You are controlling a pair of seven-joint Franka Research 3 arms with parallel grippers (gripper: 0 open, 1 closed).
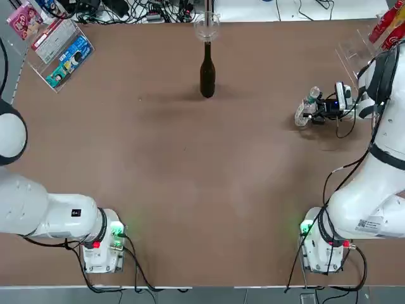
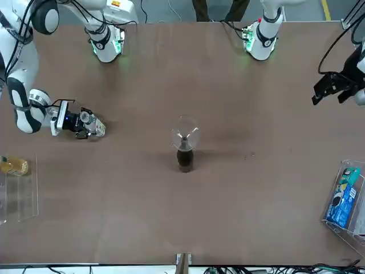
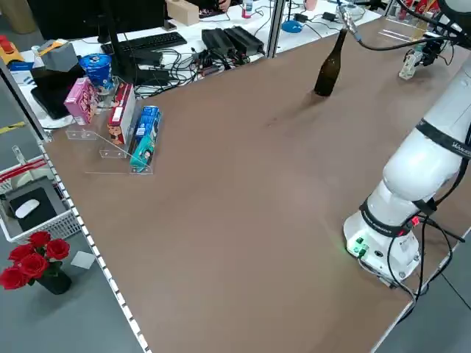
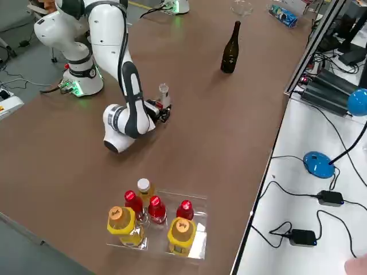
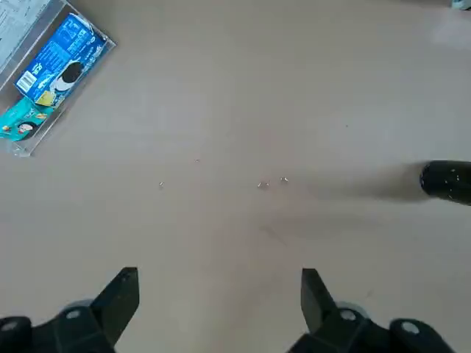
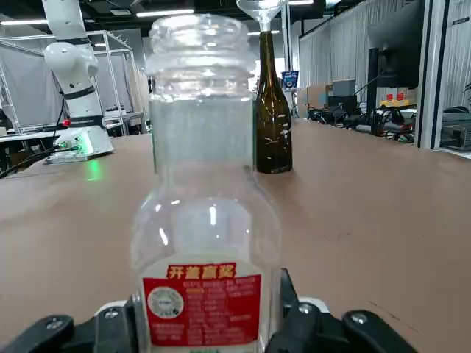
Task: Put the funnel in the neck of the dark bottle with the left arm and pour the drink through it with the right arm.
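While the funnel (image 2: 185, 133) sits in the dark bottle (image 2: 185, 158), the right gripper (image 2: 85, 124) flanks the drink (image 2: 92, 123) — grip seemingly loosening; left gripper (image 5: 219, 303) gapes.

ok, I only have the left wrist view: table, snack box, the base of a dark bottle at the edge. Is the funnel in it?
Observer: Yes. The funnel sits in the neck of the dark bottle, which stands upright mid-table.
Operator: Where's the right arm?
Observer: The right gripper is low at the robot's right side of the table, at the small clear bottle, well away from the dark bottle.
Operator: Is that bottle tipped?
Observer: No. It stands upright on the table, and its threaded mouth is bare, no cap on it.
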